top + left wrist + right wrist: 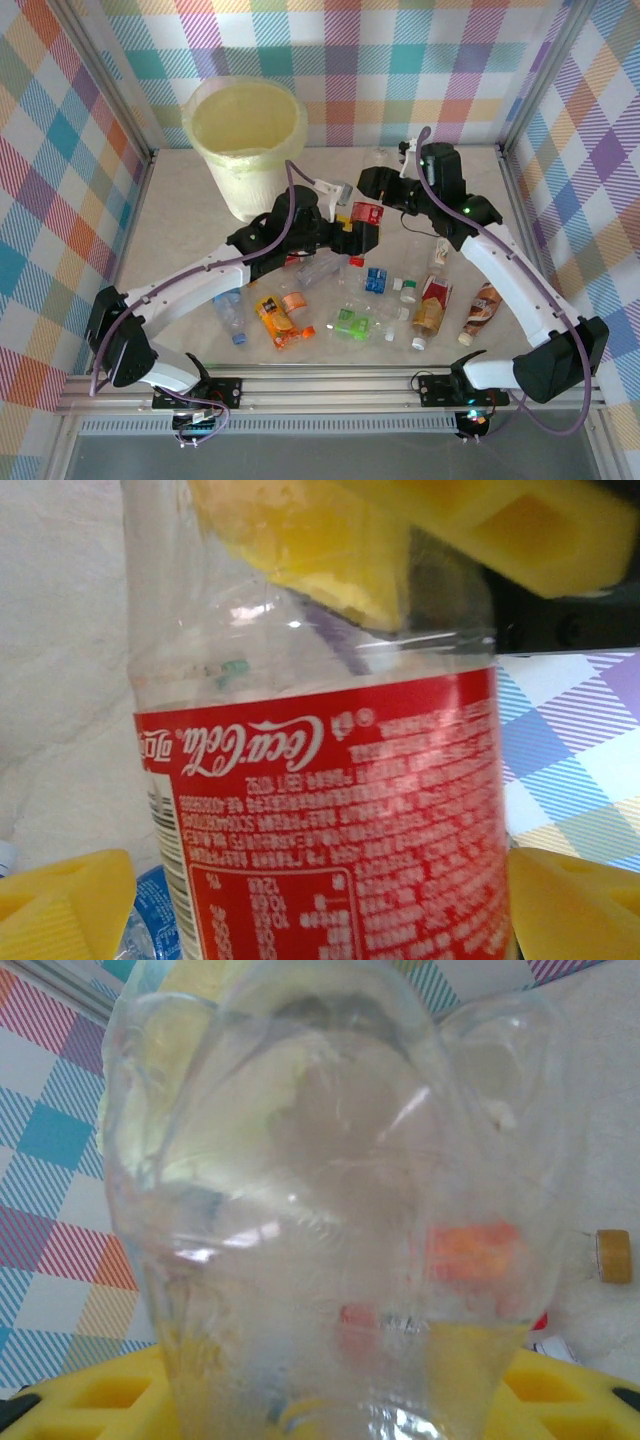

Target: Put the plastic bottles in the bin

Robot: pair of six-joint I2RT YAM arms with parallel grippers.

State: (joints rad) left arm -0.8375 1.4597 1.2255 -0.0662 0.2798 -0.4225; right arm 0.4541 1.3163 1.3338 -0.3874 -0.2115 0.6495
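Note:
A clear plastic bottle with a red Coca-Cola label [366, 214] hangs above the middle of the table between both arms. My right gripper [378, 197] is shut on its clear part; in the right wrist view the bottle [330, 1210] stands just above the yellow fingers [560, 1390]. My left gripper [330, 910] straddles the label [330, 820]: the right finger [575, 900] sits against it, and a narrow gap shows beside the left finger [60, 905]. The pale-yellow bin [245, 150] stands at the back left. Several more bottles lie near the front, among them a green one [350, 322] and an orange one [272, 318].
A blue-labelled bottle [376, 280], a brown one [482, 310] and an amber one [432, 300] lie at the front right. A blue-capped bottle [230, 312] lies by the left arm. The caps [357, 262] in sight are on their bottles. Checked walls enclose the table.

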